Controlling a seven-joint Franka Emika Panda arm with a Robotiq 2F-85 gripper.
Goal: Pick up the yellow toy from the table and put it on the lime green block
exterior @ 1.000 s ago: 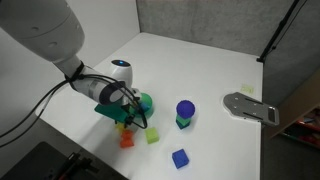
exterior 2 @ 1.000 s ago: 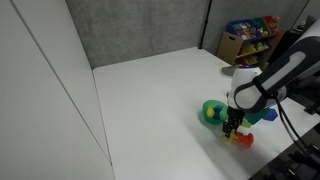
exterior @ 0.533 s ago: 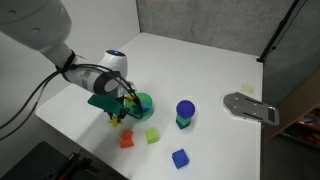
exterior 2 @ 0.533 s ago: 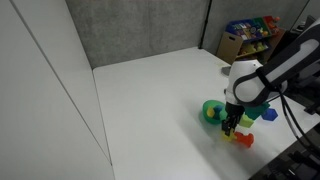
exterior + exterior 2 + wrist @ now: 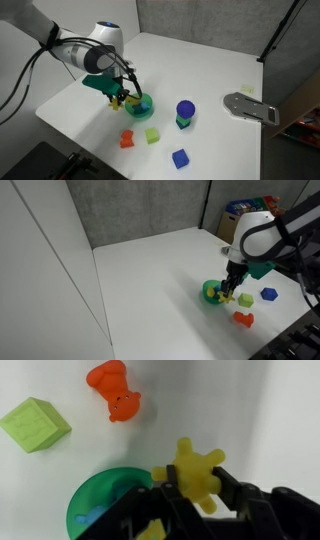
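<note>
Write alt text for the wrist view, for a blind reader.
The gripper holds the yellow toy between its fingers over the white table. The lime green block lies at the upper left, a red-orange toy at the top, and a teal-green round object at the lower left.

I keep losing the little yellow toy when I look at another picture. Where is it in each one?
Exterior view: the yellow toy is left of centre, held by the gripper beside the teal-green round object.
Exterior view: lower right, at the gripper's tip.
Wrist view: right of centre, between the fingers.
Shared landmark: the red-orange toy.
</note>
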